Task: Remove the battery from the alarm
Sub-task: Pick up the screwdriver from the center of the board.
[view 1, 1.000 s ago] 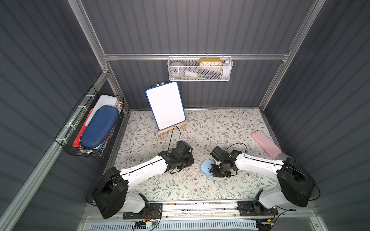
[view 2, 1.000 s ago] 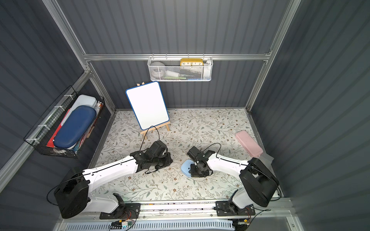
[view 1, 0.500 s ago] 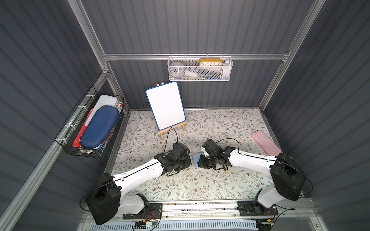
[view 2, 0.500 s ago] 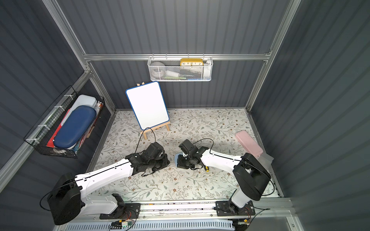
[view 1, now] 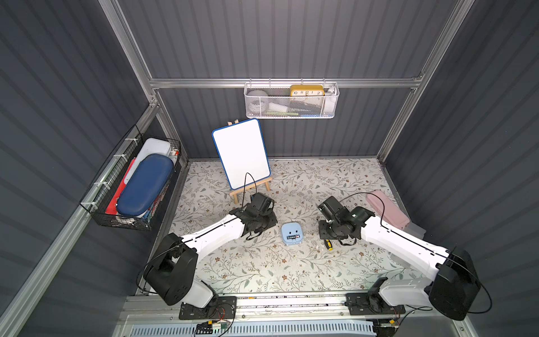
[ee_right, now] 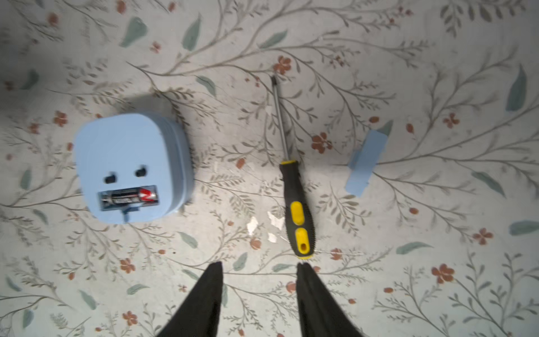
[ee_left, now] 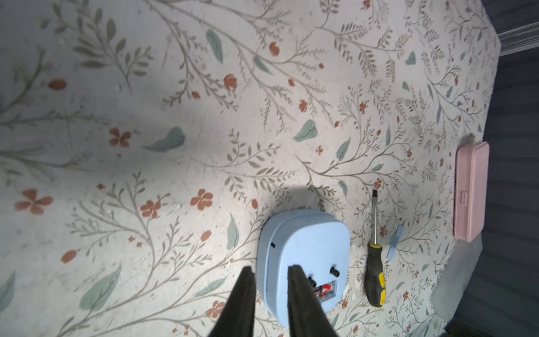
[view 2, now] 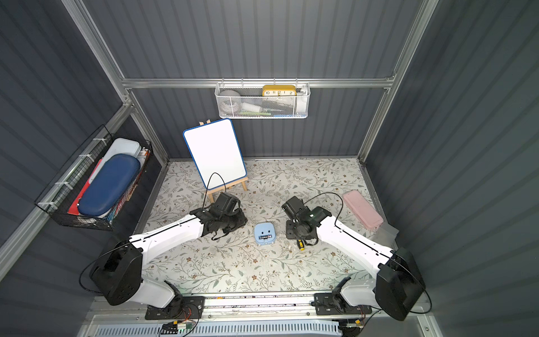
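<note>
A: Drawn back to either side of the alarm (view 1: 292, 233) since half a second ago, and no longer huddled over it. Set down face-down on the desk (view 1: 262, 262), between the two arms, touching neither.

B: Starting at the left: left hand (ee_left: 271, 272) hovering by the alarm's near edge, fingers a little apart, clamped on nothing.

A: Then the alarm itself. Light blue, rounded square, back up. Two small dark knobs, and below them an open slot.

B: Holding the battery (ee_right: 128, 198) yet: dark cylinder lying flat in its slot, red mark at one end, metal contacts at both.

A: So, by the look of it, cover off and extraction not begun. Judged as the step between opening and prying.

B: Further right: screwdriver (ee_right: 294, 204) flat on the desk just beside the alarm, apart from it, black-and-yellow handle toward the right hand (ee_right: 259, 265). Fingers well apart, empty, poised just short of the handle's end.

A: Beyond that, a small blue flat piece (ee_right: 368, 163), probably the slot's cover, and a pink case (ee_left: 471, 192) at the desk's edge.

B: Next move, as a guess: steady the body with the left, then lever one battery end up, by fingertip or screwdriver tip. Calls for a light touch; likely to slide otherwise, being smooth plastic on a flat desk.
</note>
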